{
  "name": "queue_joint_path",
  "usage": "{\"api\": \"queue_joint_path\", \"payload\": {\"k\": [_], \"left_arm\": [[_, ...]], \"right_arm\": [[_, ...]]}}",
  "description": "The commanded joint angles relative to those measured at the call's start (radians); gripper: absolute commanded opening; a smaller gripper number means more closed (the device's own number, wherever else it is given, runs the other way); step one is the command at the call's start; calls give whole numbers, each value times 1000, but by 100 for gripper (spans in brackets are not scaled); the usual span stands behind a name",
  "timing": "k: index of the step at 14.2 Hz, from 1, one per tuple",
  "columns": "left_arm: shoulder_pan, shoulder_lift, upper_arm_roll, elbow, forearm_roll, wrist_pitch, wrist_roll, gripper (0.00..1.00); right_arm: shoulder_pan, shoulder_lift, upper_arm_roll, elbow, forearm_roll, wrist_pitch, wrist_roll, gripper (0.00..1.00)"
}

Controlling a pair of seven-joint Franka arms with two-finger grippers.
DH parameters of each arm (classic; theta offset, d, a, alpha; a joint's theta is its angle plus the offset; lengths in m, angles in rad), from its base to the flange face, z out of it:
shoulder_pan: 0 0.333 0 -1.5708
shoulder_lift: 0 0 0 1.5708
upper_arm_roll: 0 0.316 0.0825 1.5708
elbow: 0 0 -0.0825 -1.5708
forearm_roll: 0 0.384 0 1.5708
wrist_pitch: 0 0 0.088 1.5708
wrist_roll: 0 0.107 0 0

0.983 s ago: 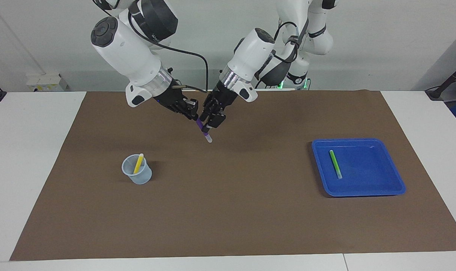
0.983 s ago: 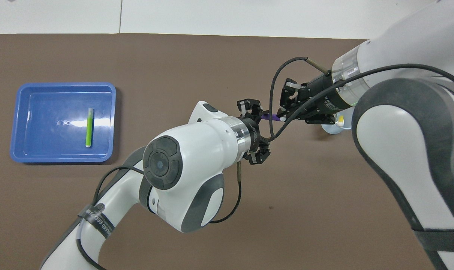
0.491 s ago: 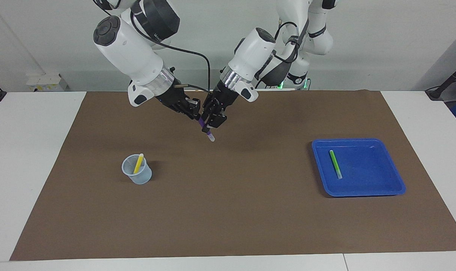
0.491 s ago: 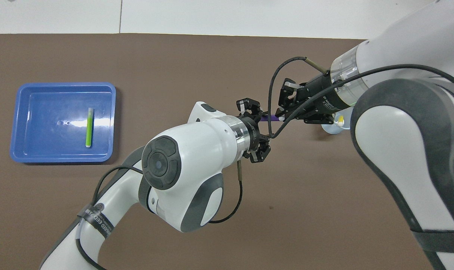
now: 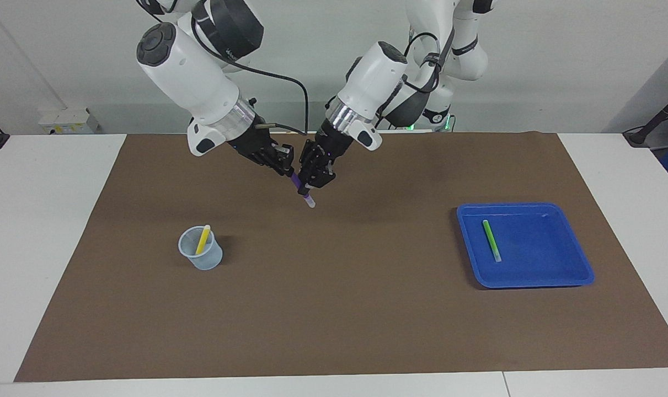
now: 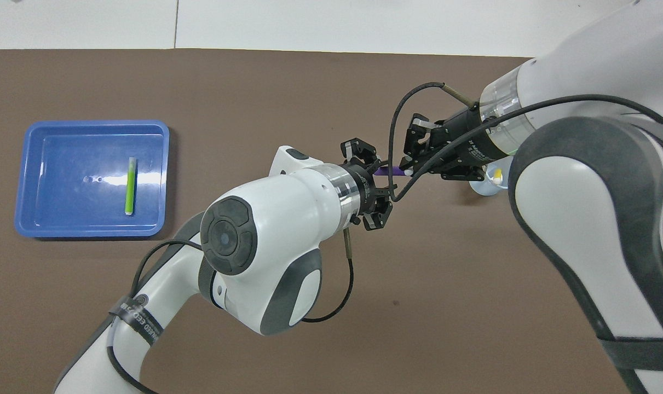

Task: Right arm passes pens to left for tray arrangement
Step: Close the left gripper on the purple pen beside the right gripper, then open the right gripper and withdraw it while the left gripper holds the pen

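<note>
A purple pen [image 5: 306, 196] hangs tilted in the air over the brown mat near the robots' edge, its pale end pointing down. My right gripper [image 5: 289, 168] is shut on its upper part. My left gripper [image 5: 312, 182] meets it from the left arm's end, fingers closing around the pen's lower part. In the overhead view the purple pen [image 6: 388, 171] bridges the left gripper [image 6: 383, 178] and the right gripper [image 6: 410, 168]. A green pen [image 5: 491, 240] lies in the blue tray [image 5: 554, 275] toward the left arm's end. A yellow pen [image 5: 203, 239] leans in a cup.
The translucent bluish cup [image 5: 201, 258] stands on the brown mat [image 5: 339, 309] toward the right arm's end, farther from the robots than the grippers. White tabletop borders the mat on every side but the robots' edge.
The left gripper's fingers have closed in on the purple pen. Both hands stayed at about the same height. The right gripper's grip is unchanged.
</note>
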Motion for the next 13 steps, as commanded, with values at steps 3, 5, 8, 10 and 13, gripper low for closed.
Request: {"api": "queue_joint_path", "payload": {"k": [3,5,8,10,13], "left_arm": [[-3,-15,3,-23,-3,17,-11,25],[-3,-15,4,-23,-1,17,-8,19],[-1,-15,3,-21,30,17,-5,0],[-1,-12,3,-9,62,17,0,0],[1,-9,3,0,69,16,24,0]], "right_arm": [[-2,0,3,-6,30,23,22,5],[5,0,3,-6,30,25,22,6],[7,0,1,-6,28,27,22,13],[7,0,3,-6,28,27,22,14],[7,0,1,-6,28,27,22,14]]}}
